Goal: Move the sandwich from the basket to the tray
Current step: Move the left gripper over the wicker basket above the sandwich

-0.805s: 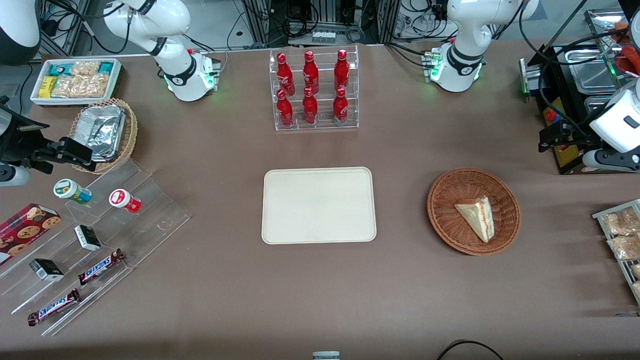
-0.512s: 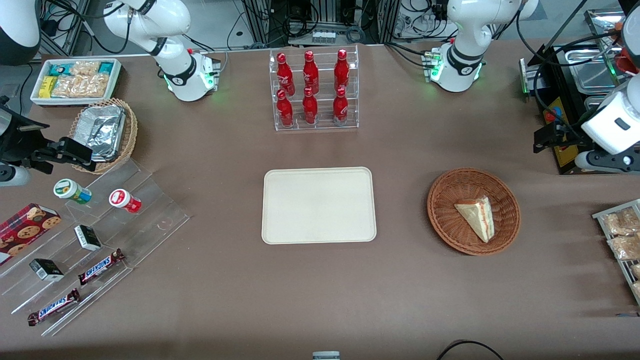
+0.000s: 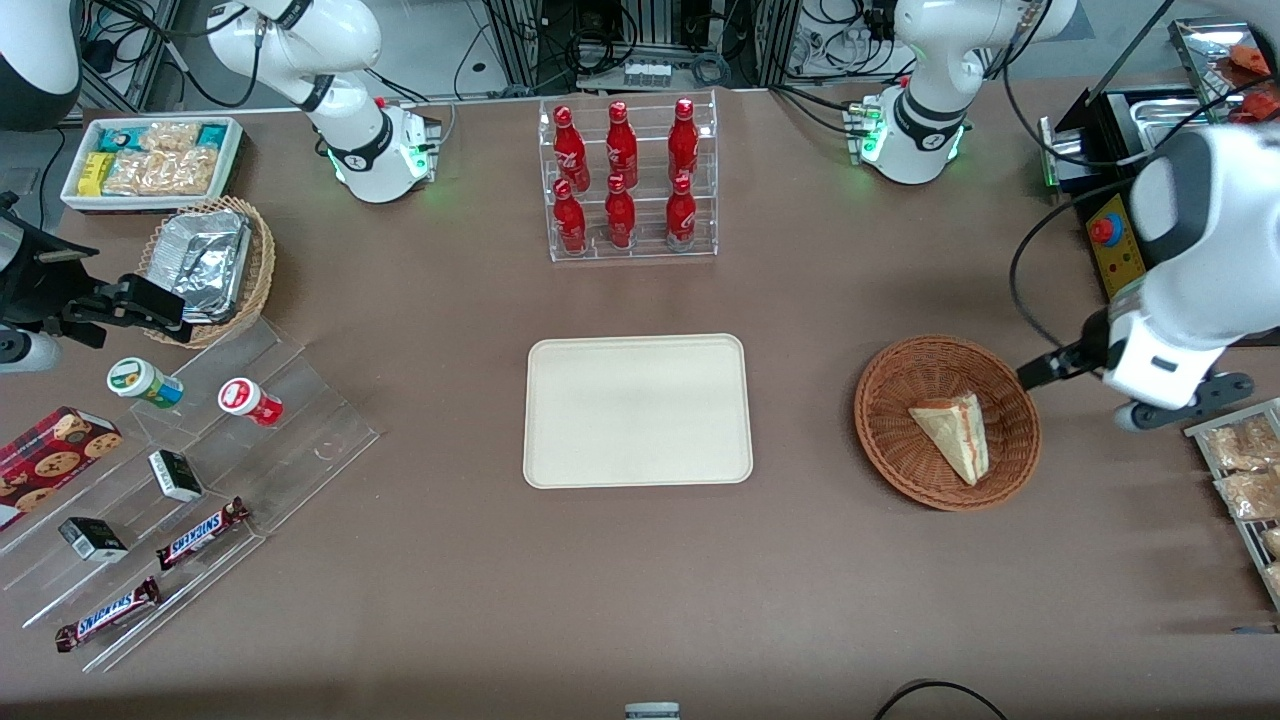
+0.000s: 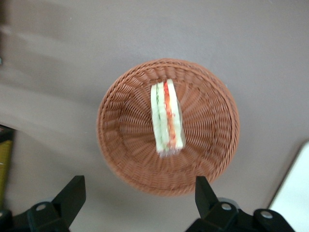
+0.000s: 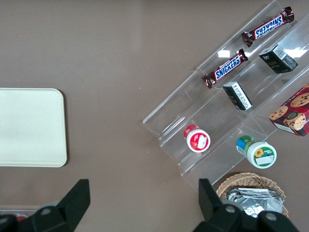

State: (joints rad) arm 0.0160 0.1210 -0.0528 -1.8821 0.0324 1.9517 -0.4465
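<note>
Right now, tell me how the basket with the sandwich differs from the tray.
The basket is round, bowl-shaped, reddish-brown woven wicker; the tray is flat, rectangular, smooth and cream-coloured. The basket holds the sandwich; nothing lies on the tray. The basket sits toward the working arm's end of the table, the tray near the middle. The gripper hangs above the basket, jaws open, not above the tray. Both rest flat on the brown table.
</note>
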